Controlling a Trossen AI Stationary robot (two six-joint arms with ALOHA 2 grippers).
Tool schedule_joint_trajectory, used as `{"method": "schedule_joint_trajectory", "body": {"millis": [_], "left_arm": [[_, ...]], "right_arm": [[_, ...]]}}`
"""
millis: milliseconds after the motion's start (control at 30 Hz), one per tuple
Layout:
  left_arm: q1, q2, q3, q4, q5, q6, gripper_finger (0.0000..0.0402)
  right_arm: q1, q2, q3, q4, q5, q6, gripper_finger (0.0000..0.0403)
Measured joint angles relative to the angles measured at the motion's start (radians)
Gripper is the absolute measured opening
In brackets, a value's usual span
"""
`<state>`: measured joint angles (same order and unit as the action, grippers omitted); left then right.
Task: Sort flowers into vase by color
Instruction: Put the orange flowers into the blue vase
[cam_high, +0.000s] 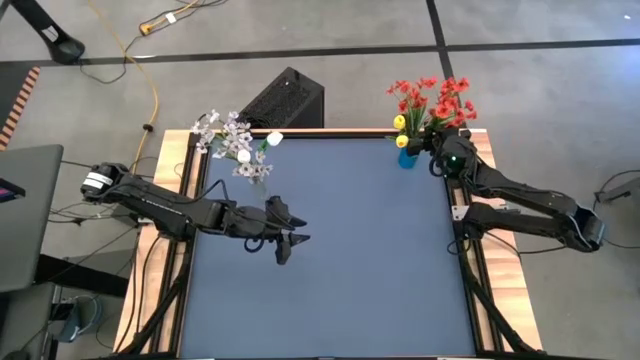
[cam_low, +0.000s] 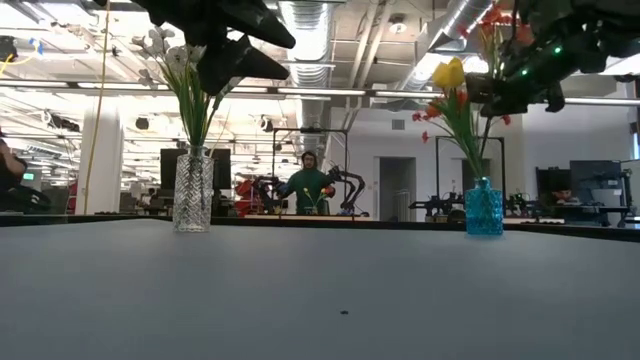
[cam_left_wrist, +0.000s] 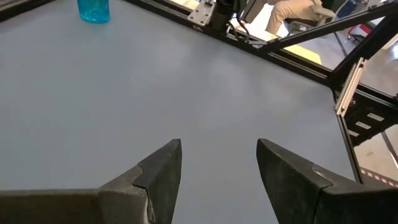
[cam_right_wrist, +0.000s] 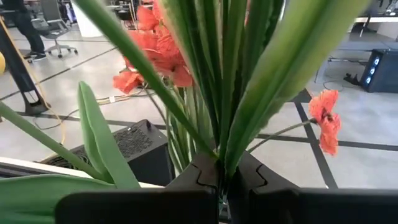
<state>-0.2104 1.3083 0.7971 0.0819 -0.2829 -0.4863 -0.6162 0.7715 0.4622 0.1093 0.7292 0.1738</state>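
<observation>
Standing at the far right corner of the table (cam_high: 330, 300), the blue vase (cam_high: 406, 157) is found to hold red blossoms (cam_high: 440, 98) and two yellow tulips (cam_high: 400, 122), a grouping judged to be the warm-coloured lot; the right gripper (cam_high: 437, 150) is held just above that vase, its fingers clenched on a bundle of green stems and leaves (cam_right_wrist: 217, 93) rising between them in the right wrist view, which suggests that a stem is being lowered into or steadied in the vase; which single stem is gripped cannot be told. At the far left, a clear cut-glass vase (cam_low: 193, 190) is seen to carry the pale lot: a lilac-white sprig (cam_high: 225, 135) and white tulips (cam_high: 274, 139). The left gripper (cam_high: 290, 240) is held over bare table in front of the clear vase, well apart from the blue one, its fingers (cam_left_wrist: 163, 175) released and holding nothing; it is judged to be waiting. Counted: two vases, two arms; no loose flower is seen on the table; two yellow heads and two white tulip heads are made out, while the red blossoms are too clustered to be numbered with certainty. The sorting is judged to be nearly complete.
</observation>
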Motion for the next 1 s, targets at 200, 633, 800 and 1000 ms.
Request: {"method": "schedule_joint_trajectory", "body": {"millis": [200, 633, 800, 1000], "left_arm": [[0.002, 0.000, 0.000, -0.010, -0.001, -0.013, 0.0197], [0.019, 0.000, 0.000, -0.011, -0.002, 0.006, 0.0197], [0.019, 0.000, 0.000, -0.011, -0.003, 0.007, 0.0197], [0.019, 0.000, 0.000, -0.013, 0.000, 0.006, 0.0197]], "right_arm": [[0.000, -0.023, 0.000, -0.005, 0.001, -0.052, 0.0034], [0.000, -0.061, 0.000, -0.047, 0.003, -0.050, 0.0034], [0.000, -0.028, 0.000, -0.052, 0.004, -0.026, 0.0034], [0.000, 0.032, 0.000, -0.051, 0.006, -0.008, 0.0034]]}}
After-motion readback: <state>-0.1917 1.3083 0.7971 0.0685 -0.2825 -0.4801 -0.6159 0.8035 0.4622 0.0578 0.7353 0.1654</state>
